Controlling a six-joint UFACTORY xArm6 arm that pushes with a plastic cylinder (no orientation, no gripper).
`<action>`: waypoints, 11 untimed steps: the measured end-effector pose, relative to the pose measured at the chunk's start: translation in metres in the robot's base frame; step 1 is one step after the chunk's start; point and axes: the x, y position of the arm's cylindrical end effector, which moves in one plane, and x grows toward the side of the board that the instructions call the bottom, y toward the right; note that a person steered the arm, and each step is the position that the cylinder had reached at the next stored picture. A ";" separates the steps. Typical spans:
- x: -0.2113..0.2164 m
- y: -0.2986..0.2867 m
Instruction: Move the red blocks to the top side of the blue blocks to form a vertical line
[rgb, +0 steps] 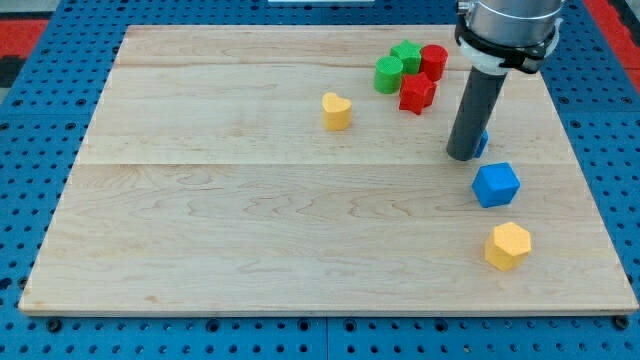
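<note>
My tip (462, 156) stands on the board at the view's right, below the red blocks. A red star-shaped block (416, 92) and a red cylinder (434, 60) lie up and to the left of the tip, next to each other. A blue cube (495, 184) lies just down and to the right of the tip. A second blue block (482, 142) shows only as a sliver behind the rod's right side; its shape is hidden.
Two green blocks (389, 74) (406, 54) touch the red ones on their left. A yellow heart-shaped block (337, 111) lies further left. A yellow hexagonal block (508, 245) lies below the blue cube. The board's right edge (590, 180) is close.
</note>
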 end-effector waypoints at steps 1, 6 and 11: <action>0.000 -0.001; -0.100 -0.107; -0.101 -0.040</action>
